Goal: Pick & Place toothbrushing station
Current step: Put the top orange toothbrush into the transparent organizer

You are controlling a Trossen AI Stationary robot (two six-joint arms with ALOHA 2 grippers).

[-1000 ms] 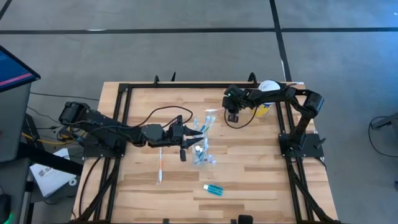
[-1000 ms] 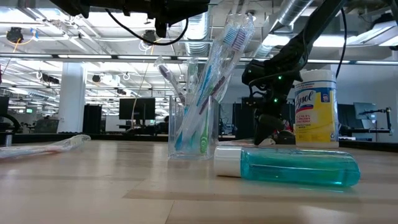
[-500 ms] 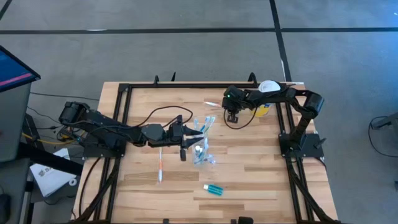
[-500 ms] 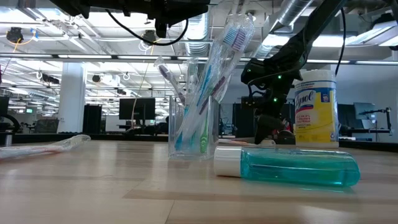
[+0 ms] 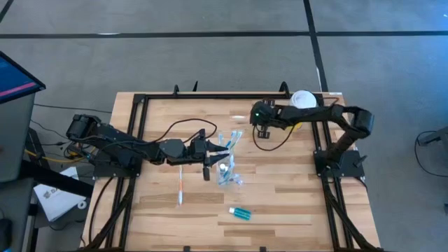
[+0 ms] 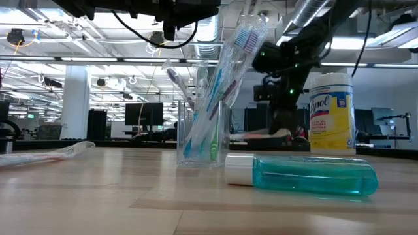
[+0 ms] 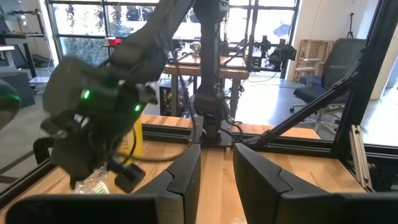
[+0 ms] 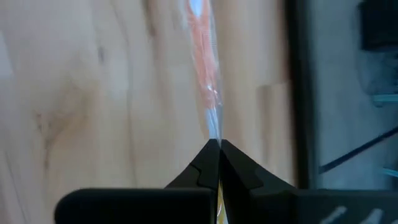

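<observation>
Hovering over the far side of the wooden surface [image 5: 280,182], my right hand [image 5: 260,130] had its fingers pressed together on the clear end of an orange-handled wrapped toothbrush [image 8: 203,68], which hung out ahead of the fingertips above the boards. Just beyond that hand, at the surface's back corner, stood the yellow container [image 6: 331,112] with its white lid. My left hand [image 5: 218,149] waited near the middle of the surface, its fingers [image 7: 184,175] a little apart around nothing I could see. Right ahead of its fingertips stood the clear tumbler [image 6: 202,134], upright and crowded with toothbrushes [image 6: 225,68] whose heads leaned out above its rim. Nearer the front edge from that hand lay the small blue tube [image 6: 302,173] on its side, white cap pointing toward the tumbler, and one more wrapped brush [image 5: 180,185] lay flat just in front of the left hand's wrist. A black metal frame [image 5: 231,94] ran along the surface's back and side edges. The tumbler stood between my two hands. Past the surface lay a grey floor, and in the low view a wide room with ceiling ducts and monitors.
</observation>
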